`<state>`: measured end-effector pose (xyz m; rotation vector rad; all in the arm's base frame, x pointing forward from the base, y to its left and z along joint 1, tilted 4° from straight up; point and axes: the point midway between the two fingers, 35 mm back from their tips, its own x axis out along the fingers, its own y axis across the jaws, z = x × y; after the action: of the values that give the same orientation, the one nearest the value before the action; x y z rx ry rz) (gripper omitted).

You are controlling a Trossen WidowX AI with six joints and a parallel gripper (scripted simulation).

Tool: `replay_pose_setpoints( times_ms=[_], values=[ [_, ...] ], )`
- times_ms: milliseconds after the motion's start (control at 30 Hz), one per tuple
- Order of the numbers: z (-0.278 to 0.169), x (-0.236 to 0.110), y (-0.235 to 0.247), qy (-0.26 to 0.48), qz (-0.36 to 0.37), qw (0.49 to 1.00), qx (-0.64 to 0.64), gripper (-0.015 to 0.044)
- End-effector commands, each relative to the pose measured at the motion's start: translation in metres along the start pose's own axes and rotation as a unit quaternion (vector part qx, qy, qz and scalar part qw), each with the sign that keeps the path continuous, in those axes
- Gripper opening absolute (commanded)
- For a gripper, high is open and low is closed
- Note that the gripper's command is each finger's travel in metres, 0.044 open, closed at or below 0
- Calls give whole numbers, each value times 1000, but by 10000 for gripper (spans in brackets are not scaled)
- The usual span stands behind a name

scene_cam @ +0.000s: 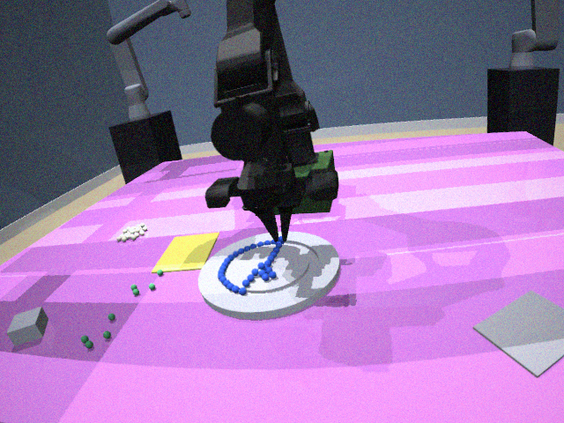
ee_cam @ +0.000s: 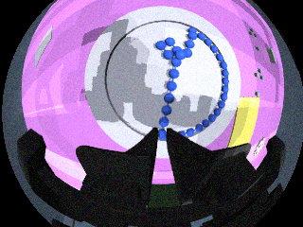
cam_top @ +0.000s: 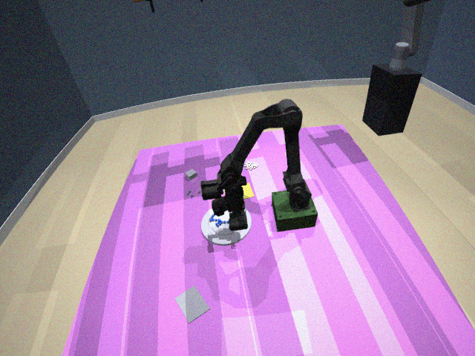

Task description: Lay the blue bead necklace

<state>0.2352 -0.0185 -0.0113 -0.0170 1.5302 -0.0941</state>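
The round white bead board (cam_top: 218, 235) (scene_cam: 314, 278) (ee_cam: 127, 70) lies on the pink mat, with a thin circular groove in its top. The blue bead necklace (cam_top: 217, 221) (scene_cam: 227, 273) (ee_cam: 222, 82) lies on the board's left part: one stretch curves along the groove, another runs straight across the inside, with a small clump in the middle. My gripper (scene_cam: 278, 238) (ee_cam: 162, 131) (cam_top: 226, 220) points straight down at the board's back edge. It is shut on the necklace's end bead there, at board level.
A yellow card (scene_cam: 186, 251) (cam_top: 248, 190) lies just left of the board. Loose green beads (scene_cam: 109, 316), a pile of white beads (scene_cam: 131, 232) and a grey cube (scene_cam: 27, 325) lie further left. A grey card (scene_cam: 528, 332) lies front right. The arm's green base (cam_top: 293, 214) stands behind the board.
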Motion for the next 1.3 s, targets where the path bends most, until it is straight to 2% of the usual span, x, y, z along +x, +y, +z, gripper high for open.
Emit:
replay_pose_setpoints(
  times_ms=[0,667,1200,1267],
  values=[
    [-7,-1,6,1,1,1000,1,0],
    [-9,7,8,1,1,1000,1,0],
    [-9,-1,8,0,1,1000,0,420],
    [-8,1,8,0,1,1000,-1,440]
  ],
)
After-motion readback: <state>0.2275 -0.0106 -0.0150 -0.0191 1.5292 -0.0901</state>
